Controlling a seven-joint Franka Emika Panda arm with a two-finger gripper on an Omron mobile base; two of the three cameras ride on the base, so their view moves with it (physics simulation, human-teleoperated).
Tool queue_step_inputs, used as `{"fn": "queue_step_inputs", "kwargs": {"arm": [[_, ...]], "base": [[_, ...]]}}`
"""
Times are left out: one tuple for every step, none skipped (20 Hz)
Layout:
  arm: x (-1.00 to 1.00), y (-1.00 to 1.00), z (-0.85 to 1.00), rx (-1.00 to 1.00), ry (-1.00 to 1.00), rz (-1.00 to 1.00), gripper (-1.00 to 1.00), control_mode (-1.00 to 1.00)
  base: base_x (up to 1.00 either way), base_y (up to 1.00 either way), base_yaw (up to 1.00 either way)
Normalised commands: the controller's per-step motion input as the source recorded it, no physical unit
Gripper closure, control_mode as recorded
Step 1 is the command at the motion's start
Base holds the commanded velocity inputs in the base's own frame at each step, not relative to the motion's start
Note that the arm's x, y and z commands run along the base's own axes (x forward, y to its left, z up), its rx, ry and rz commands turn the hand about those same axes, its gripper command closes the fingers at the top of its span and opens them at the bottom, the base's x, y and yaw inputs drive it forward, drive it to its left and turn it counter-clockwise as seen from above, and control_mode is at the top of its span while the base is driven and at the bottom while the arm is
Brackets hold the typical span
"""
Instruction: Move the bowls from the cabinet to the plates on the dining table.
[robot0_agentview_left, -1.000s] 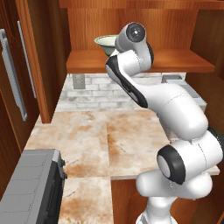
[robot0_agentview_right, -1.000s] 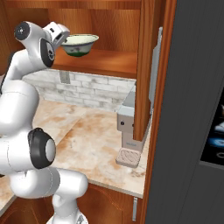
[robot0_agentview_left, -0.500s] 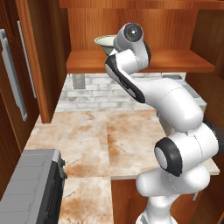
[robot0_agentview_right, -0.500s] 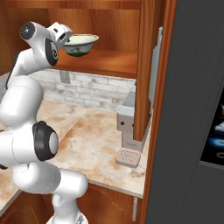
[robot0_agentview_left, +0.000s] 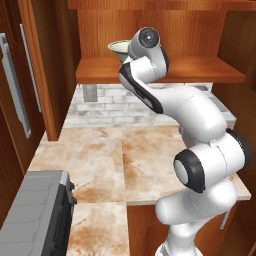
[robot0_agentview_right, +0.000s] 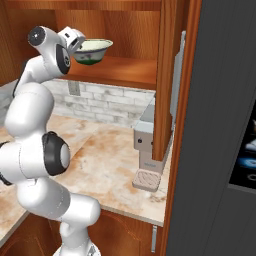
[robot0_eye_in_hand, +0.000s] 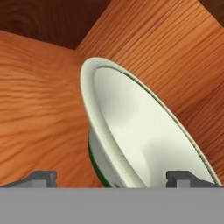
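- Reddish-brown wood closes in the scene: the open cabinet sits above a white-brick backsplash, with a marbled stone counter below it.
- Inside the cabinet, the cream bowl with the dark green band stands on the wooden shelf, to judge from the right base view.
- Compared with a second ago, the bowl sits in almost the same place in both base views. The arm's lower joints have swung round, with the elbow now pushed further out over the counter. I read this as the arm reorienting to bring the hand in to the bowl, not as any real travel of the bowl.
- The hand has its two dark fingertips set on either side of the bowl's rim, one inside and one outside. It does not appear to be pinching the rim yet, and the bowl resting on the shelf supports that.
- In the hand view the bowl lies steeply tilted across the frame against the cabinet's wooden walls.
- By my judgement, this first bowl is not yet grasped or lifted. Finishing the reach and closing on it comes next, then withdrawing it past the shelf edge and the open door, then the drive to the dining table.
- A grey appliance sits at the near left of the counter, well apart from the bowl.
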Motion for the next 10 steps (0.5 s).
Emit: {"fn": "queue_step_inputs", "kwargs": {"arm": [[0.24, 0.04, -0.06, -0.01, 0.0, 0.0, -1.0, -1.0], [0.24, 0.03, -0.06, -0.01, 0.0, 0.0, -1.0, -1.0], [0.24, 0.04, -0.05, -0.01, 0.0, 0.0, -1.0, -1.0], [0.23, 0.02, -0.03, -0.01, 0.0, 0.0, -1.0, -1.0], [0.23, 0.01, -0.03, -0.01, 0.0, 0.0, -1.0, -1.0], [0.23, 0.01, -0.02, 0.0, 0.0, 0.0, -1.0, -1.0], [0.22, 0.01, -0.02, -0.01, 0.0, 0.0, -1.0, -1.0], [0.22, 0.0, -0.02, -0.01, 0.0, 0.0, -1.0, -1.0], [0.22, 0.0, -0.02, -0.01, 0.0, 0.0, -1.0, -1.0], [0.21, 0.01, -0.02, -0.01, 0.0, 0.0, -1.0, -1.0]], "base": [[0.0, 0.0, 0.0], [0.0, 0.0, 0.0], [0.0, 0.0, 0.0], [0.0, 0.0, 0.0], [0.0, 0.0, 0.0], [0.0, 0.0, 0.0], [0.0, 0.0, 0.0], [0.0, 0.0, 0.0], [0.0, 0.0, 0.0], [0.0, 0.0, 0.0]]}}
